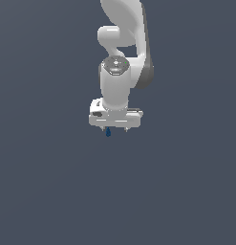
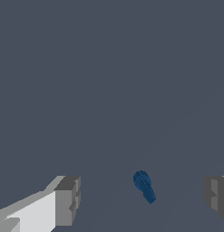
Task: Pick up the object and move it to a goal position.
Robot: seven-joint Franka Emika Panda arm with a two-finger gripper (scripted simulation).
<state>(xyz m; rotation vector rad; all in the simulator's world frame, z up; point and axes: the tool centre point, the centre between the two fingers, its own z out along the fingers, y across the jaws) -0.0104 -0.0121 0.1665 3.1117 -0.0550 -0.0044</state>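
Object [image 2: 144, 186]: a small dark blue item with a rounded, ribbed head tapering to a narrower stem, matte in finish. In the wrist view it lies between the two grey, blocky fingertips [image 2: 68, 200], touching neither and nearer the one at the frame edge. The gripper [image 1: 114, 130] is spread wide, holding nothing. In the exterior view the object [image 1: 108, 132] shows just below the smooth white gripper body, toward that view's left. The surrounding surface [image 1: 186, 191] is uniform grey-blue.
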